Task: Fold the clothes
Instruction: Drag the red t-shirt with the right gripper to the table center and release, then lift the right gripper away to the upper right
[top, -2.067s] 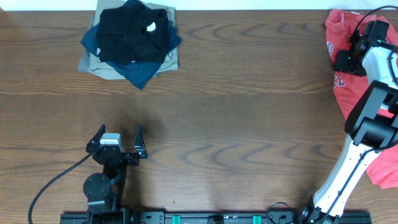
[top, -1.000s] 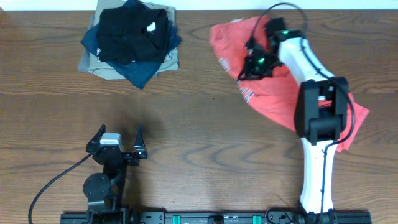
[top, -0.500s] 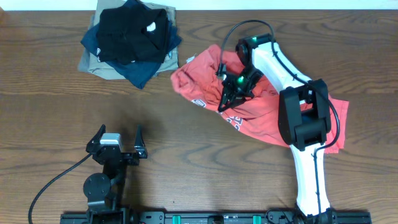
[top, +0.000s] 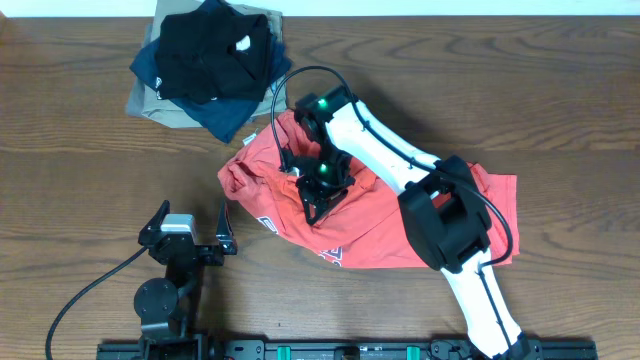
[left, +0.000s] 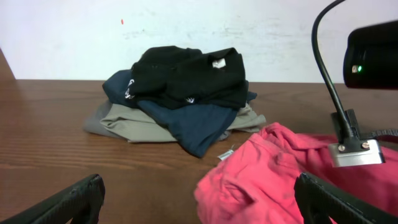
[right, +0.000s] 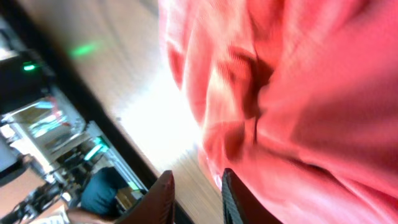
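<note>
Lying crumpled at the middle of the wooden table (top: 90, 170), the red-orange cotton T-shirt (top: 372, 228) shows soft ridged folds and white block lettering along its near edge. Above its bunched left part the right fingers (right: 163, 194) stand narrowly apart, with no cloth between them. Near that edge the left fingers (left: 65, 204) are spread wide and empty.

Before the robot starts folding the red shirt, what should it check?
1. T-shirt lying flat: not ok, bunched and wrinkled.
2. T-shirt fully on the table: ok.
3. Right end effector empty: ok, fingers slightly apart, no cloth between them.
4. Left end effector ready: ok, wide open, nothing in it.
5. T-shirt apart from the pile of dark clothes: cannot tell, very close.
</note>
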